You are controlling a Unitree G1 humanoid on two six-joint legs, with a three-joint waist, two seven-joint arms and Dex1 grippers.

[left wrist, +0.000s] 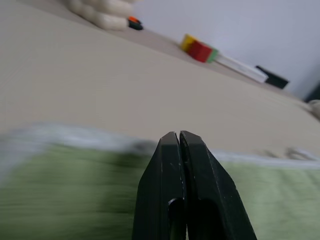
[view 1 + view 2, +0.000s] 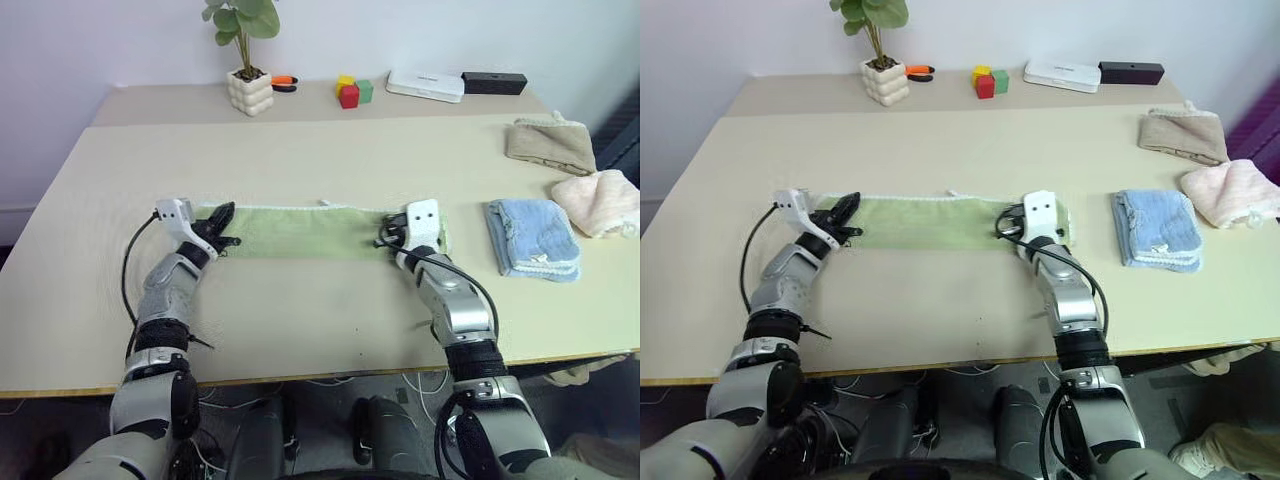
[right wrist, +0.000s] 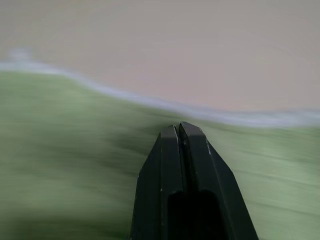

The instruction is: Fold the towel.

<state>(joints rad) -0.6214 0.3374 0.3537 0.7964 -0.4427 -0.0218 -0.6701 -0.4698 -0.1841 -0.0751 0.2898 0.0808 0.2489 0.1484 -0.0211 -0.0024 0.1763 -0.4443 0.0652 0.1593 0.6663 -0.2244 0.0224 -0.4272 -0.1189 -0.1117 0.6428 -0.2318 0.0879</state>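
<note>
No readable text anywhere here. The white box (image 2: 426, 86) at the far edge of the table (image 2: 300, 320) carries a faint grey mark on its top, possibly a logo, too small to make out. The black bar (image 2: 494, 83) beside it shows no lettering, and the coloured blocks (image 2: 352, 91) are plain.

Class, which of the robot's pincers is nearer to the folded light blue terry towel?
Right. The right pincer sits at the green towel's end beside the blue towel; the left pincer is at the far end.
</note>
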